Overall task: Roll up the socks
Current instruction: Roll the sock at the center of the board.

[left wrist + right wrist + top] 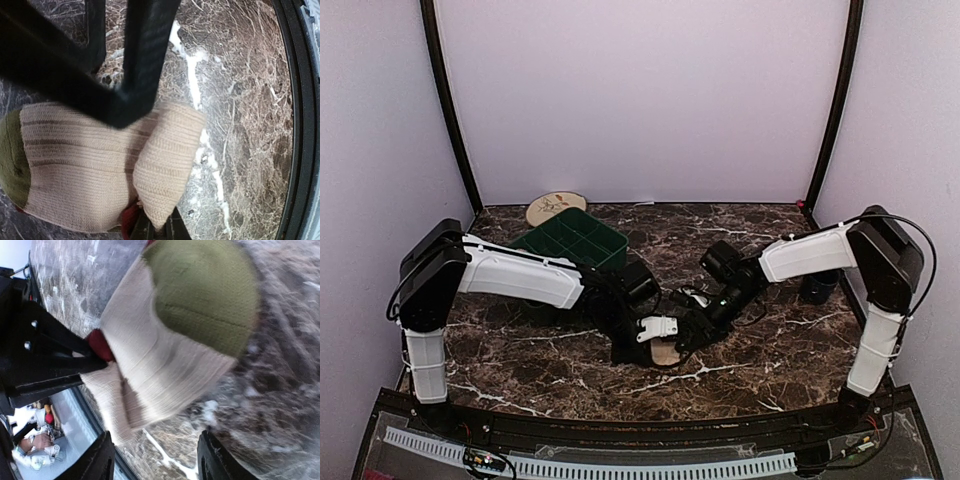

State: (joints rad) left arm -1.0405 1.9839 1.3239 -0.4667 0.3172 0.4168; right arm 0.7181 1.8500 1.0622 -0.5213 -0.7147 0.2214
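Socks (pixel 665 351) lie folded on the marble table (pixel 770 350), outside the green divided tray (pixel 570 240), just off its near right corner. The left gripper (pixel 120 112) is clamped on the tan sock (pixel 85 165). The right gripper (pixel 159 460) stands parted beside it, holding nothing.

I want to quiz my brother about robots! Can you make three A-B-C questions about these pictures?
1. Where is the dark green plastic compartment tray? A) beside the right arm B) beyond the left arm C) on the floor
2. What colour is the toe of the tan ribbed fabric sock? A) olive green B) blue C) yellow
3. How is the right pincer? A) shut on the sock B) out of view C) open

Answers: 1 B, the top view shows it past that arm; 2 A, the right wrist view shows the green toe; 3 C, its fingers stand apart.
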